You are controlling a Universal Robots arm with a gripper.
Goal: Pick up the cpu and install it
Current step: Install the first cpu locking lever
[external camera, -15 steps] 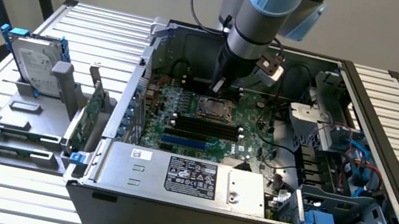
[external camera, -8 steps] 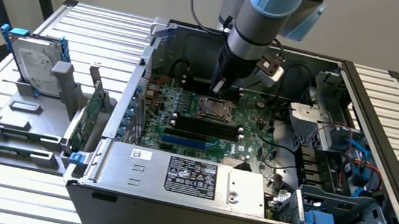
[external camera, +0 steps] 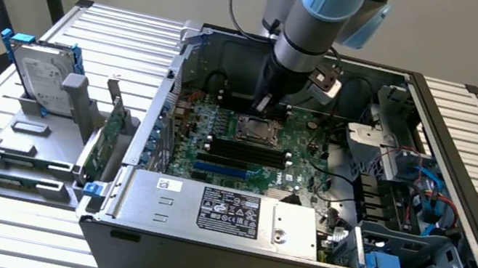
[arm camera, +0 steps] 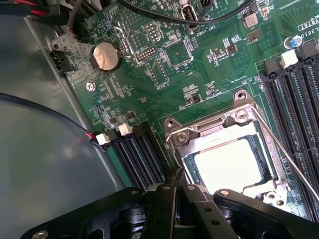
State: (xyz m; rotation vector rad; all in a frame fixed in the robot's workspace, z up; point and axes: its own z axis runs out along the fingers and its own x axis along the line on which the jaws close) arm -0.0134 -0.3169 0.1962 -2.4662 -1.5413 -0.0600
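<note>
Gripper [arm camera: 175,191]: low over the motherboard [arm camera: 164,89], fingers pressed together, nothing between them.
Cpu [arm camera: 230,162]: lower right of wrist frame, lying inside socket frame [arm camera: 239,117].
Seating: looks flat; worth checking corners sit level.
Lever [arm camera: 284,149]: thin rod alongside, apparently unlatched.
</note>
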